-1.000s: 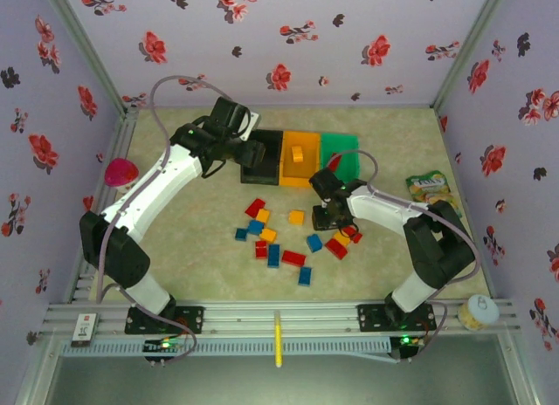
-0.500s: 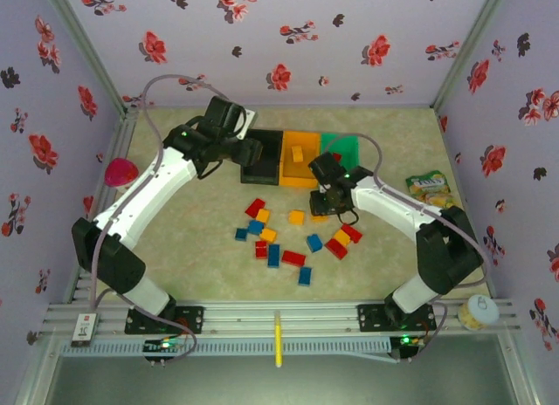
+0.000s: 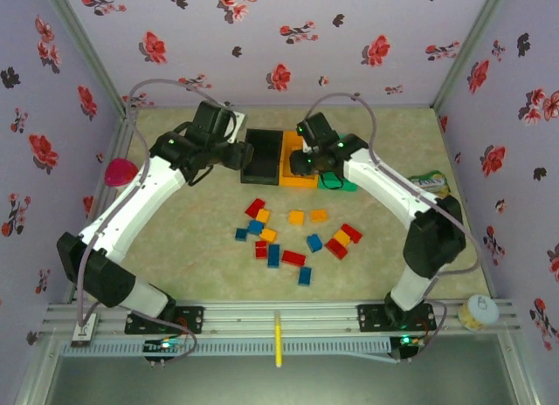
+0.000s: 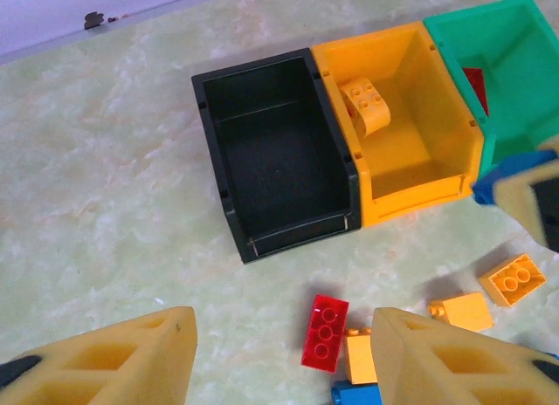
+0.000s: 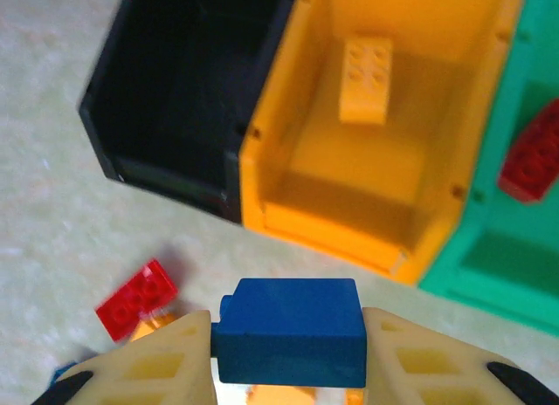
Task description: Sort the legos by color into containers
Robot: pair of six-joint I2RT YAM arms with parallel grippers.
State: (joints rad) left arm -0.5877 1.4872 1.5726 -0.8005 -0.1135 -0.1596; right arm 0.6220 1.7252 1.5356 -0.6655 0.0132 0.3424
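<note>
The right gripper (image 5: 286,337), clamped on a small blue plastic brick (image 5: 288,322)
The brick is held just short of the orange plastic bin (image 5: 323,222); the empty black plastic bin (image 5: 188,82), judged its destination, lies ahead-left. The left gripper (image 4: 281,326) is spread open.

No writing could be read anywhere. The green snack packet (image 3: 434,181) bore print, too small to make out.

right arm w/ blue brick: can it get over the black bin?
Probably yes. The right gripper, shut on the blue brick, hovers by the orange bin's front, and the black bin next door is open and empty. The left gripper at its far side could crowd it.
</note>
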